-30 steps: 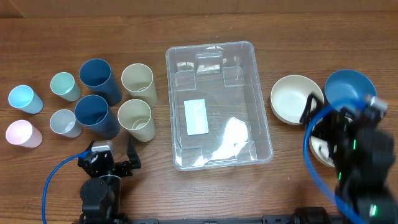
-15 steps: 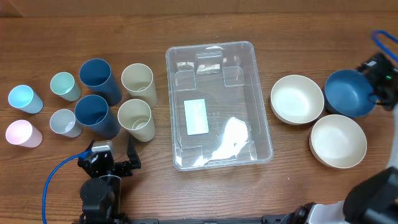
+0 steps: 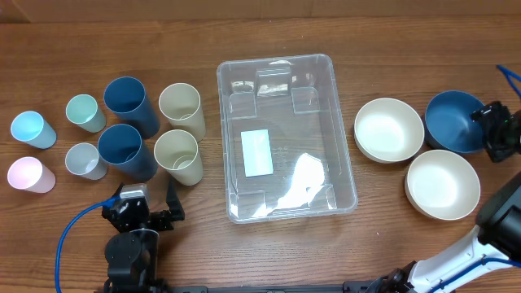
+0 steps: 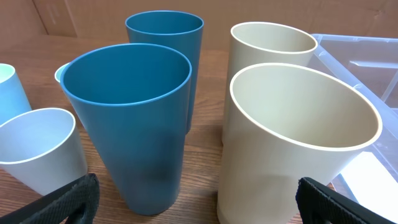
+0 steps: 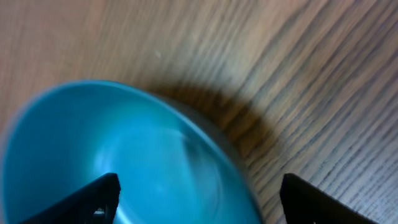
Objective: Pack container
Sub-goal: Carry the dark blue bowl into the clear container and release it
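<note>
The clear rectangular container (image 3: pixel 285 134) with a white label on its bottom sits mid-table and holds nothing. Left of it stand two dark blue cups (image 3: pixel 129 104), two cream cups (image 3: pixel 180 106) and several small pastel cups (image 3: pixel 27 129). Right of it lie two cream bowls (image 3: pixel 389 129) and a blue bowl (image 3: pixel 454 120). My right gripper (image 3: pixel 496 130) is open at the blue bowl's right rim, its fingers straddling the bowl (image 5: pixel 124 162) in the right wrist view. My left gripper (image 3: pixel 145 213) is open and empty, just in front of a blue cup (image 4: pixel 134 118) and a cream cup (image 4: pixel 292 137).
The second cream bowl (image 3: pixel 442 185) lies near the front right. A blue cable (image 3: pixel 69 236) loops beside the left arm. The container's corner (image 4: pixel 367 56) shows at the right of the left wrist view.
My right arm swung from over the bowls out to the far right and now sits at the blue bowl's right rim. The left arm has not moved.
</note>
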